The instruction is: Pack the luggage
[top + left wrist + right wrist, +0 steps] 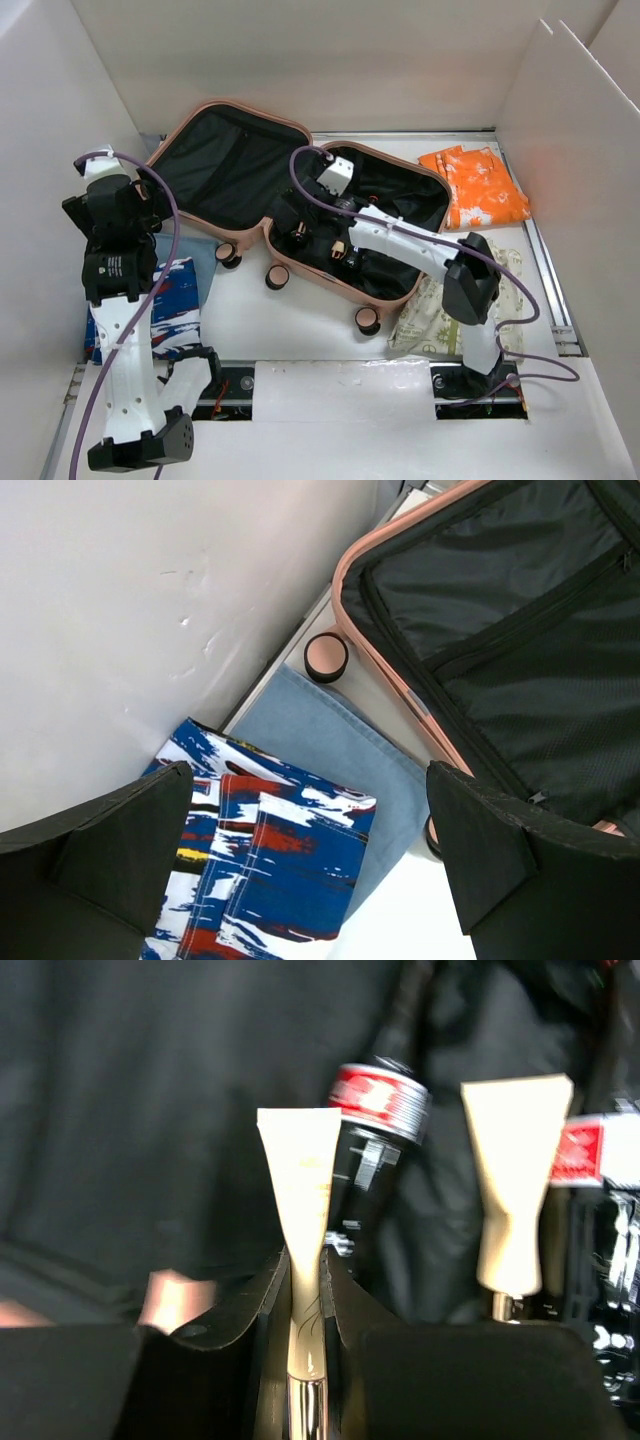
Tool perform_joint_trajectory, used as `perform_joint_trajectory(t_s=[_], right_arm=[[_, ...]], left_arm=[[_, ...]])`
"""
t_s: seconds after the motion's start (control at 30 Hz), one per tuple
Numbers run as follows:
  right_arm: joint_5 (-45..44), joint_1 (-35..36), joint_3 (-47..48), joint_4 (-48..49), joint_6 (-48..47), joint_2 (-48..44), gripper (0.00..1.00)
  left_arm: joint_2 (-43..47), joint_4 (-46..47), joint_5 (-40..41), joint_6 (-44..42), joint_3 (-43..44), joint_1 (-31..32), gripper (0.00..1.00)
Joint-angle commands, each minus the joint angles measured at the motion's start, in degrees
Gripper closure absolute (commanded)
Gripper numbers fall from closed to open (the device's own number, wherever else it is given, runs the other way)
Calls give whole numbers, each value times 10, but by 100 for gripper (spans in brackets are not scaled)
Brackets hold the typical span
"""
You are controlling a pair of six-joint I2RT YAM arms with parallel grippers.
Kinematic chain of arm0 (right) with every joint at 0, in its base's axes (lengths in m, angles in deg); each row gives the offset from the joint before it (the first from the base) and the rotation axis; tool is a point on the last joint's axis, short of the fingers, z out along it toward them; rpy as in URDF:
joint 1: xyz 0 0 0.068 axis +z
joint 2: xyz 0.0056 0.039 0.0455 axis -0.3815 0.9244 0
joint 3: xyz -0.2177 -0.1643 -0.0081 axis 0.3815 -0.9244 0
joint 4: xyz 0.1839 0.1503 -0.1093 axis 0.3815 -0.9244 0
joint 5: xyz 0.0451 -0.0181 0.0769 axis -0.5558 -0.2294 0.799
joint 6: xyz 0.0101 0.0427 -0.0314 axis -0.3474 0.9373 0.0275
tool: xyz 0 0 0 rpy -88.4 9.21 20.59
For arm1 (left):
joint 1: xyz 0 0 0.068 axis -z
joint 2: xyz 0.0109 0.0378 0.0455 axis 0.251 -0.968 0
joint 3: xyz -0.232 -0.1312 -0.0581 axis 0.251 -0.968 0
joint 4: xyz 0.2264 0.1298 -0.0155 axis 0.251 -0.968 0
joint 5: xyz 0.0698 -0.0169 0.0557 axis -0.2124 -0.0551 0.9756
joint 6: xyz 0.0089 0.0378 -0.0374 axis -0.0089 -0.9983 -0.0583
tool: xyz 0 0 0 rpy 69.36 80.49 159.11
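Right gripper (303,1290), pinching a cream tube (300,1160) inside the luggage (215,165), should set it down gently before releasing; left gripper (310,810) hangs wide open.

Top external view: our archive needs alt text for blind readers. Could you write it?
The luggage, a salmon-pink suitcase, lies open mid-table, and the right gripper reaches into its right half, closed on a cream tube. The open left gripper hangs above folded blue clothes at left; an orange patterned cloth and a pale floral one lie at right.
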Motion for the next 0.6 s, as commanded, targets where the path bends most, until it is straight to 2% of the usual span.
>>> perform_joint_trajectory(t_s=[0.0,0.1,0.4,0.57], right_arm=[[22,-16,-22,-11,71,-1,100],[46,-40,-44,-11,97,5,100],[52,-57,-44,-46,97,59,100],[86,-69,-30,-69,73,95,100]], left_arm=[[-8,10,-2,-13,19,2,0],[-14,10,-2,-18,29,2,0],[-19,10,3,-24,35,2,0],[-19,10,3,-24,28,2,0]])
